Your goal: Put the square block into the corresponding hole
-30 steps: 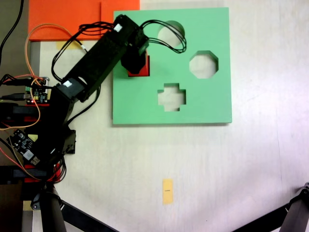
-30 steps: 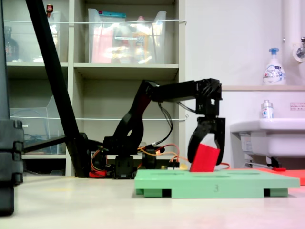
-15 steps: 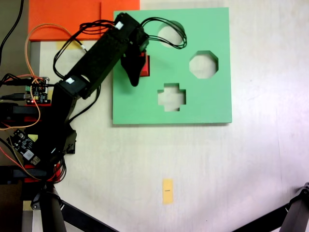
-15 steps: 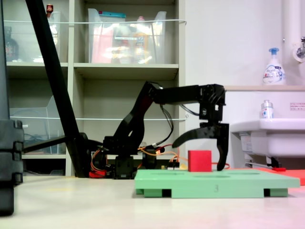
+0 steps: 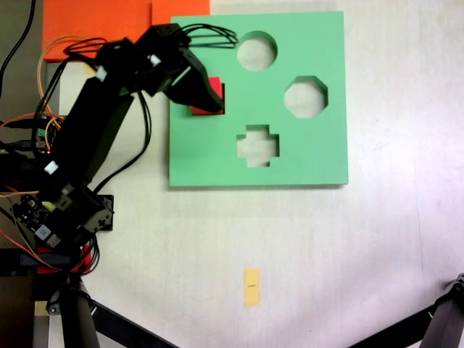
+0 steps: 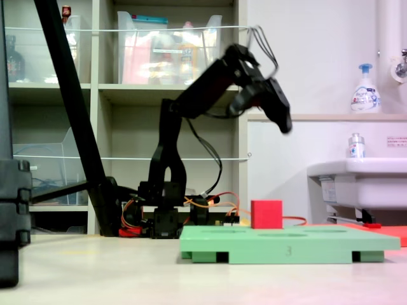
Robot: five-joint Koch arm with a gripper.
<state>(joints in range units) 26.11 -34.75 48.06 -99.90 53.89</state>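
Note:
The square block (image 5: pixel 216 90) is a small red cube standing square on the left part of the green foam board (image 5: pixel 304 156), where the corresponding hole lies; the hole itself is hidden under it. In the second exterior view the square block (image 6: pixel 266 214) stands upright, rising above the green foam board (image 6: pixel 286 241). How deep it sits I cannot tell. My gripper (image 6: pixel 284 121) hangs high above the block, apart from it, blurred by motion. From above my gripper (image 5: pixel 209 100) crosses the block's middle. Nothing is held.
The board also has a round cutout (image 5: pixel 257 51), an octagonal cutout (image 5: pixel 304 96) and a cross cutout (image 5: pixel 258 145). Orange foam sheets (image 5: pixel 94 25) lie at the first exterior view's upper left. Circuit boards and wires (image 5: pixel 36 210) surround the arm's base. A yellow tag (image 5: pixel 251 286) lies on the table.
A second ago the gripper held the block tilted over the board. It then opened and left the block upright. The arm has since folded back and lifted high.

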